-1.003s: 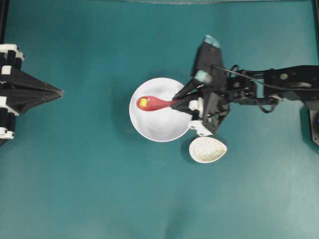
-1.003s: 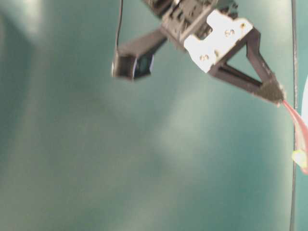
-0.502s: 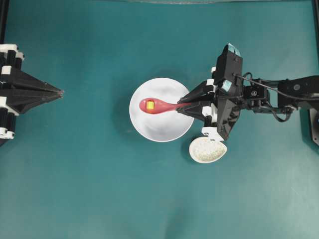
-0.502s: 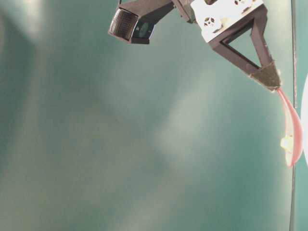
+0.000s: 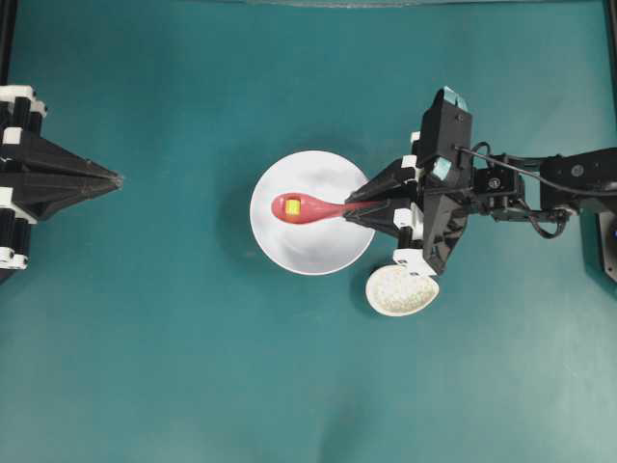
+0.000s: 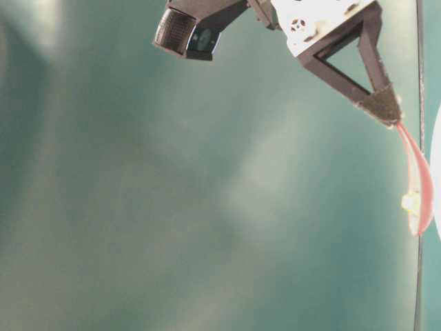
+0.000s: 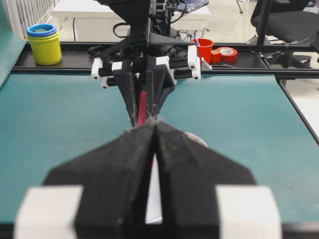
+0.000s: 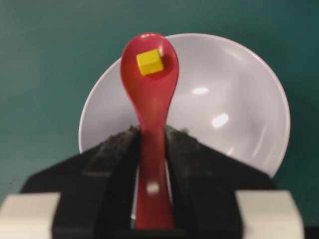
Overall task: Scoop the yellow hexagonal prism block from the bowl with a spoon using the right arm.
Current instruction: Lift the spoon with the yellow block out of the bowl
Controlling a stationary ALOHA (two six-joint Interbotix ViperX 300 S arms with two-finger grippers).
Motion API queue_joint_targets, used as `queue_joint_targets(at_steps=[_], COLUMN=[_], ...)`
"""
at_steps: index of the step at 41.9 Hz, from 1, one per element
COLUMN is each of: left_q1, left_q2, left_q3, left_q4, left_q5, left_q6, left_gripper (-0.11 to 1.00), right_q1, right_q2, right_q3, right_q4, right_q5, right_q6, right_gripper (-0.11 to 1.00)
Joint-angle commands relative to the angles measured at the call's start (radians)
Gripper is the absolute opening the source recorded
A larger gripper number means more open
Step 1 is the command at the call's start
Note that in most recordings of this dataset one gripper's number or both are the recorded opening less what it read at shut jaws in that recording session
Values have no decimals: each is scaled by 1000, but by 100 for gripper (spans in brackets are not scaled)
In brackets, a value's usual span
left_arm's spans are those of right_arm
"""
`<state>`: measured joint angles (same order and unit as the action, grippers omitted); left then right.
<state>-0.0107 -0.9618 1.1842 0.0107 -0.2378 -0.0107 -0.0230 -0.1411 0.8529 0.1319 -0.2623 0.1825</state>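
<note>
Out to the left of my right gripper (image 5: 359,207), over the bowl (image 5: 318,253), the yellow hexagonal prism block (image 5: 291,206) sits in the spoon (image 5: 307,206), whose handle runs rightward into my clamped jaws.

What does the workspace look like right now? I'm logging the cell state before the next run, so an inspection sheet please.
Surface: teal mat, no spills seen.
Job's things: yellow block sits in the scoop of the red spoon, held over the white bowl.
Clutter: small speckled dish beside the bowl, under the right arm.
Grippers: right gripper shut on the spoon handle; left gripper shut, parked at the left edge, holding nothing.
Cables: black cable running along the right arm.
Surroundings: yellow and blue cups, red cup and tape rolls beyond the table's far edge.
</note>
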Motion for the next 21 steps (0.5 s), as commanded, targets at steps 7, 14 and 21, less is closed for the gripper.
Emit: queue_joint_targets(at_steps=[7,14,21], left_q1=[-2,-2,-2], left_q2=[9,9,9], left_q3=[-9,-9,-9], left_q4=[2,2,2], left_q5=[-5,-5,-5], left_q6=[-2,-2,-2], left_gripper=[0,0,0], right_q1=[-3,-11,-18], right_q2=[-51,-109,-149], right_q3=[-34,-66,-77], right_q4=[-2,-2,-3], right_q5=[11,78,127], right_q6=[-26,-81,-107], right_gripper=[24,24,24])
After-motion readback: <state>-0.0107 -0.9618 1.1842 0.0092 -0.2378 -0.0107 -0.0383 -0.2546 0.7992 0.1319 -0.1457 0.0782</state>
